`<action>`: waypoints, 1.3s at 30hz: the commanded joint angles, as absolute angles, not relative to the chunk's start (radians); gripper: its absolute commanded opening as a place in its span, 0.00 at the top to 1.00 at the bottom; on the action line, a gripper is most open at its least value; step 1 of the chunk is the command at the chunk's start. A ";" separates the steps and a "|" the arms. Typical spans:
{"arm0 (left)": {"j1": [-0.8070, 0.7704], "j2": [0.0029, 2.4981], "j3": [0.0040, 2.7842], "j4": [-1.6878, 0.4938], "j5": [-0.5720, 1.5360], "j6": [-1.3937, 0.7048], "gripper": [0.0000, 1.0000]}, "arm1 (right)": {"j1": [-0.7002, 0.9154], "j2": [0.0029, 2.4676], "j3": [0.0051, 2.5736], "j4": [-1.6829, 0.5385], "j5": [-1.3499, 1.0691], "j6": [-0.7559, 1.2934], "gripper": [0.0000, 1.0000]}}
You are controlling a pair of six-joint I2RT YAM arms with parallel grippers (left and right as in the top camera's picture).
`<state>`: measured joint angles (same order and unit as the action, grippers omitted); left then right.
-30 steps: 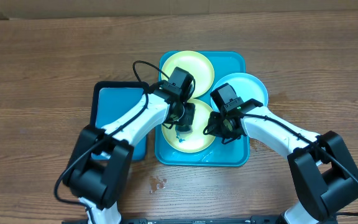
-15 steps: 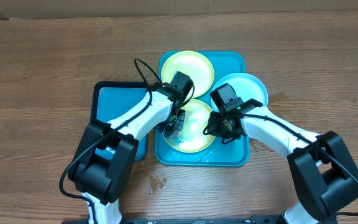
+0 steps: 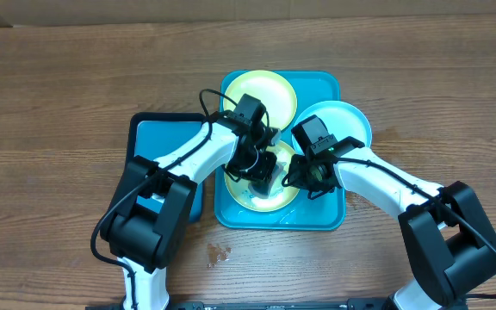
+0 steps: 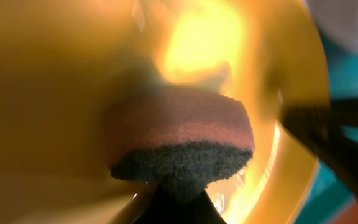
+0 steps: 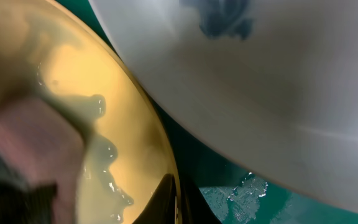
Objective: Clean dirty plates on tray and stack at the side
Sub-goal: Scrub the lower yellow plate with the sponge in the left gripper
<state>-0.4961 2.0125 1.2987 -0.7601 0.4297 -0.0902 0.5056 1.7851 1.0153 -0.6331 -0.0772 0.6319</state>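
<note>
The left end effector [image 3: 263, 172] is gripping a sponge [image 4: 182, 134] tightly and pressing its reddish face into the bowl of the near yellow plate [image 3: 261, 200], which is lying in the front half of the big tray [image 3: 324, 84]. It looks to be mid-scrub. Working inside the tray is probably keeping the wet mess [image 5: 241, 193] off the wooden surface [image 3: 58, 103].

The right end effector [image 3: 313, 179] is sitting at this plate's right rim, likely steadying it against the scrubbing. Two dark fingers are showing there, clamped on the rim.

The far yellow plate [image 3: 261, 96] is resting in the tray's back half. The blue plate [image 3: 347, 120], carrying a dark smear [image 5: 225, 18], is overlapping the tray's right edge, just behind the right end effector.
</note>
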 commanded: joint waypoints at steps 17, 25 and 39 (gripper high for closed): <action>-0.455 2.043 1.300 -1.004 -0.344 -0.463 0.96 | 0.509 1.809 1.000 -0.642 -0.020 0.620 0.96; -0.461 2.043 1.315 -0.846 -0.183 -0.252 0.96 | 0.509 1.809 1.000 -0.641 -0.019 0.619 0.96; -0.505 2.098 1.314 -0.542 0.489 -0.352 0.96 | 0.509 1.809 1.000 -0.640 -0.019 0.575 0.96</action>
<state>-0.4702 2.0361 1.3293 -0.5442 0.3031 -0.3073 0.5064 1.7851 1.0161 -0.6224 -0.0685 0.6300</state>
